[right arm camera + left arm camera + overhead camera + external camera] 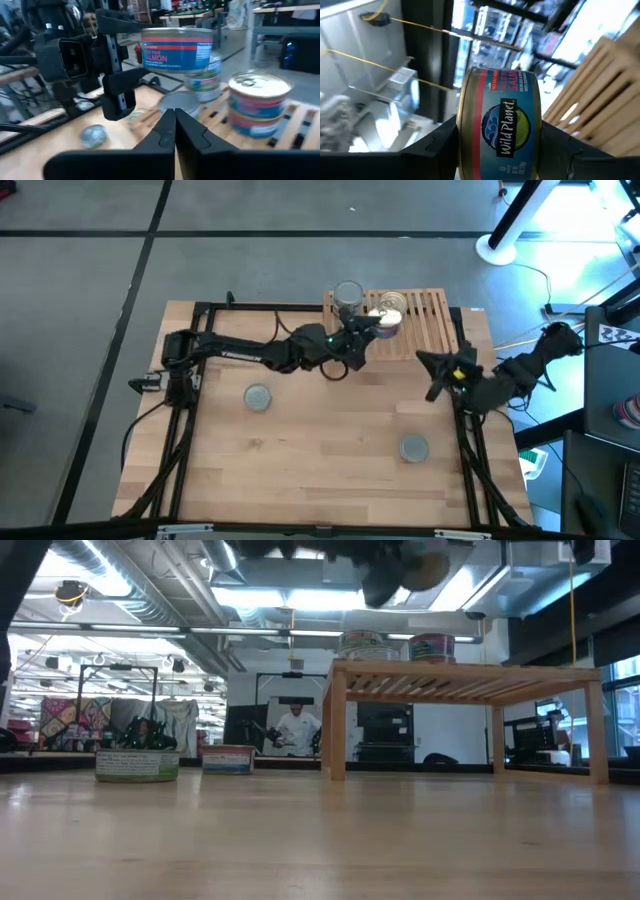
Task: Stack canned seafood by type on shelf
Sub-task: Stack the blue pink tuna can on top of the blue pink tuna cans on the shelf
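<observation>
three short round tins with silver-grey tops lie loose on the plank tabletop (320, 460), two well short of the low light-wood slatted shelf (425, 320) at the table's far edge: the near tin (414, 447) towards the right arm's side, the far loose tin (258, 397) towards the left arm's side. in the low view one of them shows a green and white label (137, 764).

the right gripper (432, 385) hangs just off the shelf's near right corner, its dark fingers pressed together with nothing between them (175, 131); that arm is moving.

the left gripper (362, 330) is over the shelf's left end, its jaws spread about a can's height and clamped on the flat ends of a blue and red salmon tin with a gold rim (501, 131), held clear above the slats. under or just beyond it stands a taller stack of green-labelled tins (202, 82) with a silver top (347, 293); to the right on the shelf sits a two-high stack of red and blue tins with a pull-ring lid (257, 102).

judging from this, a tin is stiff, dense for its size and smooth-sided, so it may slip or turn in the pads. the best hold is across the widest part, square on. the labels mark the type, so this salmon tin likely belongs on the red and blue stack. a stack will topple if a tin lands off-centre, so it wants lowering level and letting go only once seated.
</observation>
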`<action>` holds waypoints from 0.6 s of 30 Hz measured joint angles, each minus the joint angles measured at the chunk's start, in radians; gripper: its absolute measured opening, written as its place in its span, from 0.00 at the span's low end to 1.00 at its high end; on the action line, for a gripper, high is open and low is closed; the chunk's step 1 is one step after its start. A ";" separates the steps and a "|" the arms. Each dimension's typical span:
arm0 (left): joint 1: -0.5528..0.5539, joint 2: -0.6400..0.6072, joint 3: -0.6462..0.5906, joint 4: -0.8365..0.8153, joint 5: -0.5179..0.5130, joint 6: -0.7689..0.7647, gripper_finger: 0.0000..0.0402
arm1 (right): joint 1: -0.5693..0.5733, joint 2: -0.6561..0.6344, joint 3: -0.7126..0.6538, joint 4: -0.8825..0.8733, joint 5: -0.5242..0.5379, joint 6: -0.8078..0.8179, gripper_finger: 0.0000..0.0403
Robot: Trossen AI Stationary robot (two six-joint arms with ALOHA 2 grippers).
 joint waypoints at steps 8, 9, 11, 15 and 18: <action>0.095 0.102 0.058 0.059 0.125 0.022 0.48 | -0.277 -0.050 0.000 0.016 -0.253 -0.199 0.01; 0.103 0.120 0.075 0.057 0.135 0.036 0.48 | -0.306 -0.048 0.000 0.025 -0.278 -0.228 0.01; 0.118 0.160 0.119 0.054 0.144 0.065 0.48 | -0.359 -0.040 0.000 0.049 -0.316 -0.279 0.01; 0.146 0.226 0.203 0.057 0.148 0.079 0.48 | -0.453 -0.041 0.000 0.124 -0.386 -0.403 0.01; 0.167 0.261 0.247 0.027 0.147 0.074 0.48 | -0.524 -0.040 0.000 0.189 -0.475 -0.482 0.01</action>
